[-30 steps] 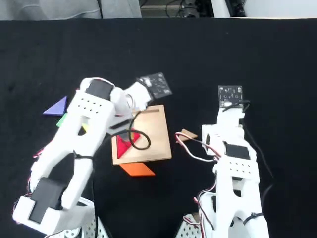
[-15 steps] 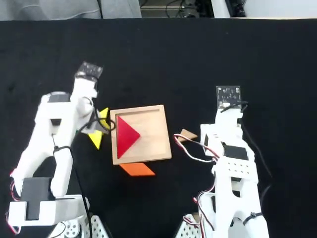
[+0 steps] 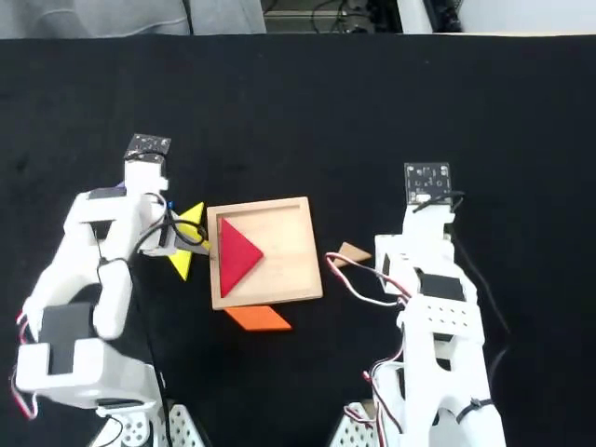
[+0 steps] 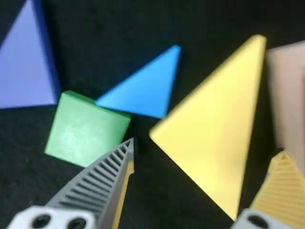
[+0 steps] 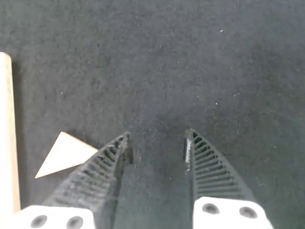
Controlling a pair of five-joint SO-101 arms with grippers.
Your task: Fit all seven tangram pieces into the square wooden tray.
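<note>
The square wooden tray (image 3: 279, 279) holds a red triangle (image 3: 237, 253) on its left side. A yellow triangle (image 3: 189, 226) lies just left of the tray, with my left gripper (image 4: 205, 150) open above it, one finger on each side. Next to it in the left wrist view lie a blue triangle (image 4: 143, 88), a green square (image 4: 83, 129) and a purple triangle (image 4: 24, 62). An orange parallelogram (image 3: 258, 318) sits at the tray's front edge. A small tan triangle (image 3: 351, 252) lies right of the tray, and my right gripper (image 5: 157, 138) is open and empty just beside the tan triangle (image 5: 64, 153).
The table is covered in black cloth. The left arm (image 3: 93, 242) covers the blue, green and purple pieces in the high view. The right arm (image 3: 433, 298) stands right of the tray. The tray's edge (image 5: 7, 133) is near the right gripper.
The left arm swung left from over the tray, leaving the red triangle inside, and now hangs over the yellow triangle. The right arm has not moved.
</note>
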